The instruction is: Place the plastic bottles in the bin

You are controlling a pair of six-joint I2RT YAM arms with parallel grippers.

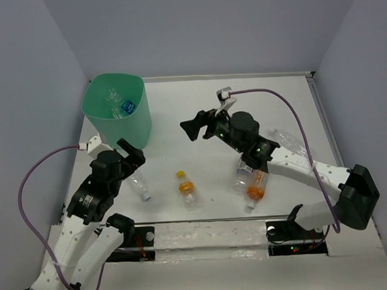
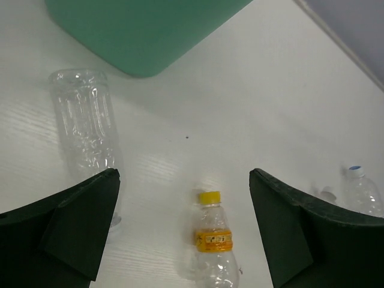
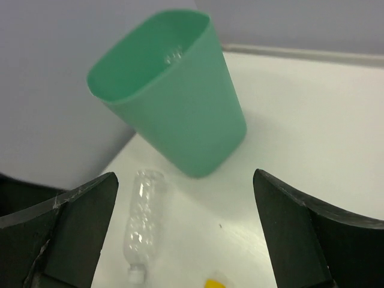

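Observation:
The mint-green bin (image 1: pixel 116 116) stands at the back left with bottles inside, one blue-labelled (image 1: pixel 128 107). On the table lie a plain clear bottle (image 1: pixel 139 185), a short yellow-capped bottle (image 1: pixel 187 191), an orange-labelled bottle (image 1: pixel 256 188) beside another clear one (image 1: pixel 241 175), and a clear bottle (image 1: pixel 286 139) under the right arm. My left gripper (image 1: pixel 131 153) is open and empty beside the bin. In its view (image 2: pixel 183 228) the yellow-capped bottle (image 2: pixel 214 240) lies between the fingers and below them. My right gripper (image 1: pixel 194 127) is open and empty, held above the table and facing the bin (image 3: pixel 174 96).
The bin's wall (image 2: pixel 144 30) is close ahead of the left gripper, with the plain clear bottle (image 2: pixel 87 126) to its left. The right wrist view shows that bottle (image 3: pixel 143 222) in front of the bin. Walls enclose the table on three sides.

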